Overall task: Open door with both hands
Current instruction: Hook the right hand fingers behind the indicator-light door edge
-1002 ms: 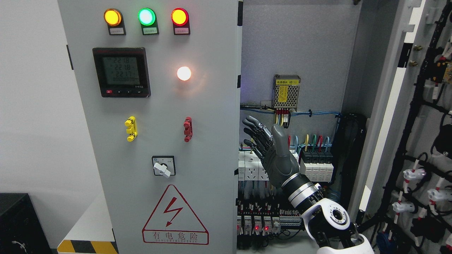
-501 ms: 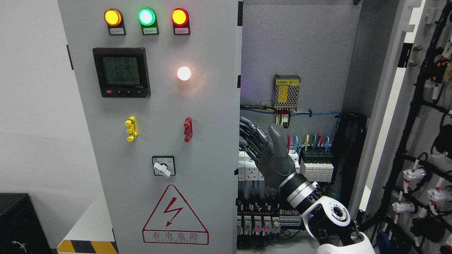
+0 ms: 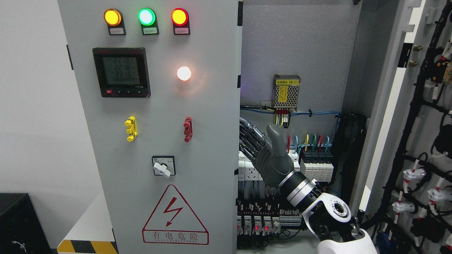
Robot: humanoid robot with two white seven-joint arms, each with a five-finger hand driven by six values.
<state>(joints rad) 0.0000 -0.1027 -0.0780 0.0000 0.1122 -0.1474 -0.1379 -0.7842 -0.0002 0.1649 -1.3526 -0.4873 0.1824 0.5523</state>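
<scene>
The grey left cabinet door (image 3: 159, 106) stands shut; it carries three lamps, a meter (image 3: 121, 72), a rotary switch (image 3: 163, 165) and a red warning triangle. The right door (image 3: 422, 116) is swung wide open at the right, showing wiring on its inner face. My right hand (image 3: 259, 146) reaches up from the lower right into the cabinet, thumb raised and fingers stretched left. Its fingertips are hidden behind the right edge of the left door (image 3: 239, 141). It holds nothing that I can see. The left arm does not show.
Inside the cabinet are a power supply (image 3: 286, 91), a row of breakers (image 3: 316, 165) and sockets (image 3: 247, 171), just behind my hand. A black box (image 3: 17, 222) and a yellow-black striped edge (image 3: 86, 246) lie at the lower left.
My right hand has slid left and a little down. Its fingertips, fully visible a second ago, have passed behind the left door's edge.
</scene>
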